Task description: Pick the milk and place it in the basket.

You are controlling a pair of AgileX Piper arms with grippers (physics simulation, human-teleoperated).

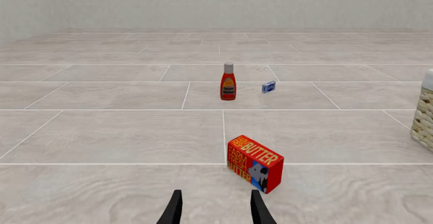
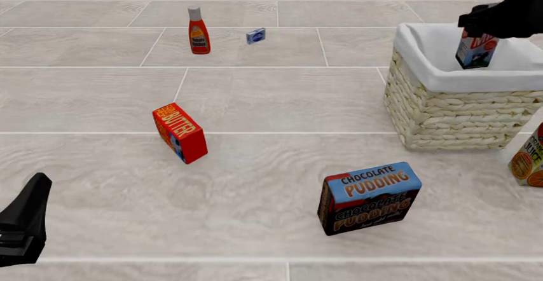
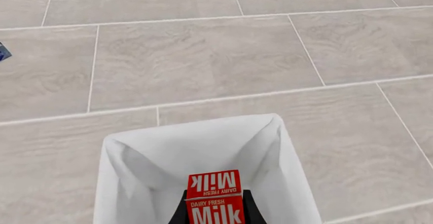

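Note:
The milk (image 2: 476,51), a red and white carton with a dark blue lower part, hangs upright over the inside of the basket (image 2: 449,112), a large woven wicker basket with white cloth lining. My right gripper (image 2: 482,32) is shut on the carton's top. In the right wrist view the milk (image 3: 214,203) sits between the fingers above the white lining of the basket (image 3: 149,158). My left gripper (image 1: 215,209) is open and empty, low over the floor near the front left, short of the butter box (image 1: 255,162).
A red-orange butter box (image 2: 180,132) lies left of centre. A ketchup bottle (image 2: 198,31) and a small blue packet (image 2: 255,36) stand at the back. A chocolate pudding box (image 2: 369,197) is in front of the basket. An orange carton (image 2: 529,157) is at the right edge.

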